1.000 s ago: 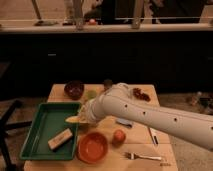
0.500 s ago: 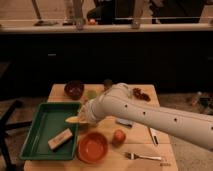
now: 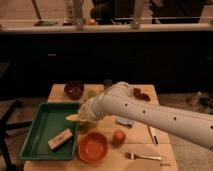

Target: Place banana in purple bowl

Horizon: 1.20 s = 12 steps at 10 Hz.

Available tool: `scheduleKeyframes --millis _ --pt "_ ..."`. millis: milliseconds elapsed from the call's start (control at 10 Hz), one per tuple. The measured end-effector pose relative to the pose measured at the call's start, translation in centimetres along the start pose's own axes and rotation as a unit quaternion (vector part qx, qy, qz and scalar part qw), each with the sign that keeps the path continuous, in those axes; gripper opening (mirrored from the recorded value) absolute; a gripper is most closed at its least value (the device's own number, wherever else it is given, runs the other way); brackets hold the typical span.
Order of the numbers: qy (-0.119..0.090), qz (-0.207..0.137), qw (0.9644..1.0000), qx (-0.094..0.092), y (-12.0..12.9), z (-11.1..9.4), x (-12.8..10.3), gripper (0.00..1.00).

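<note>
Wooden table w/ green tray on its left side; arm reaches in from right. Gripper above tray's right rim, fingers closed on banana. Purple bowl apart from it, at table's back-left

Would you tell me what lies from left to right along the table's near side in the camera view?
Tan block → orange bowl → round fruit → fork. The end effector, shut on the banana, sits farther back, above the right edge of the green tray.
</note>
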Motion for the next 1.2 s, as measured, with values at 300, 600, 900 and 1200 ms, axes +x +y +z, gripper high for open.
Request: scheduleKeyframes --millis 300,600,900,1200 --pt "0.003 -0.015 0.9998 0.009 -4.5 0.9 0.0 0.00" --pt "0.009 -0.020 0.9996 0.019 -7.7 1.6 0.4 0.00" --pt "0.016 -0.021 0.9993 0.026 -10.2 2.6 0.9 0.00" --pt "0.028 -0.016 0.9990 0.032 -12.9 4.0 2.2 0.00"
